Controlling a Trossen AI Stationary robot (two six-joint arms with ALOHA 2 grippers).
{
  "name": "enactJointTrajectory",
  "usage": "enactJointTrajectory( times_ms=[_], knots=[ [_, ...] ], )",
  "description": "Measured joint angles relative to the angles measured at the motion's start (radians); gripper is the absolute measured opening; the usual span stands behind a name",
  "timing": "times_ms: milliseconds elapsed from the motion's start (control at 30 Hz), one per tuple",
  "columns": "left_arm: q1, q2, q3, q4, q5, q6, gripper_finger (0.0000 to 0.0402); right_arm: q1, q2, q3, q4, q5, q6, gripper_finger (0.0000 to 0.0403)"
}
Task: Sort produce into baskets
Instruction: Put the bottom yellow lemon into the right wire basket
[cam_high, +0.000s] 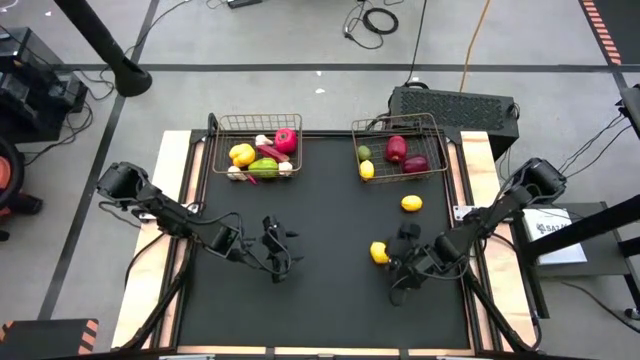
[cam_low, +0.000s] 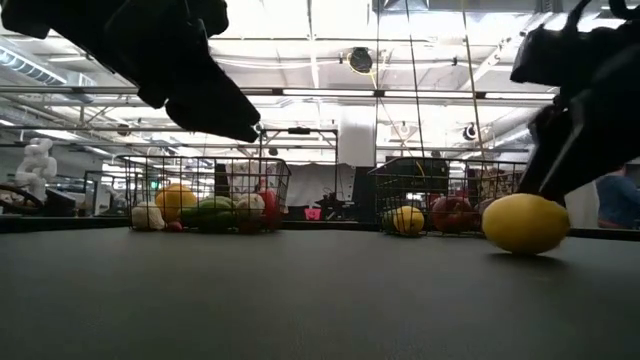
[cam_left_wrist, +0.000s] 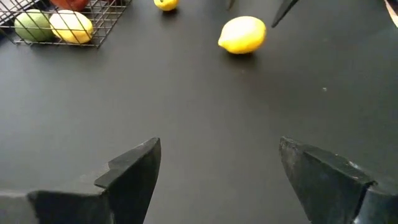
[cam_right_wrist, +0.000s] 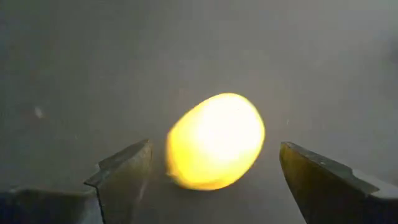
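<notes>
1. The right gripper (cam_right_wrist: 214, 165) stands with its fingers wide apart on both sides of a yellow lemon (cam_high: 379, 252), which lies on the black mat (cam_high: 320, 300) at the right side of the table; the fingers do not touch the lemon yet, so nothing is held
2. The left gripper (cam_left_wrist: 217, 168) is also wide open and empty, and it hangs over a bare part of the mat at the left of the centre
3. A second lemon (cam_high: 411, 204) lies alone on the mat, near the front of the right basket (cam_high: 440, 150); this basket already contains another lemon, a green lime and dark red fruits
4. The left basket (cam_high: 215, 150) holds a yellow pepper, a green vegetable, white garlic and a red piece
5. Judging from this, the sorting is nearly finished: only the two lemons are still outside the baskets
6. The main risk is that the round, smooth lemon rolls away; if one finger reaches it before the other, the lemon can be pushed to the side and slip out of the grip
7. If the fingers close too high on the lemon, it may squeeze out downward and roll toward the left gripper
8. During the carry, a weak grip could let the lemon drop before it reaches the basket, or it could hit the wire rim and bounce back on the mat
</notes>
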Motion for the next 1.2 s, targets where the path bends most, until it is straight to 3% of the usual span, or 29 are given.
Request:
enactJointTrajectory(
  times_ms=[167, 400, 633, 800, 1200],
  knots=[
    [0.001, 0.000, 0.000, -0.014, 0.000, 0.000, 0.0334, 0.003, 0.000, -0.013, 0.001, -0.003, 0.283, 0.0341],
    [0.000, 0.000, 0.000, -0.014, 0.000, 0.000, 0.0334, -0.001, 0.005, -0.036, 0.013, 0.100, 0.418, 0.0341],
    [0.000, 0.000, 0.000, -0.017, -0.001, 0.001, 0.0334, -0.012, 0.004, -0.098, 0.180, 0.074, 0.421, 0.0341],
    [0.000, 0.000, 0.000, -0.017, -0.001, 0.001, 0.0334, -0.011, 0.005, -0.110, 0.207, 0.068, 0.409, 0.0341],
    [0.000, 0.000, 0.000, -0.017, -0.001, 0.002, 0.0334, -0.010, 0.042, -0.110, 0.258, 0.007, 0.130, 0.0341]
  ],
)
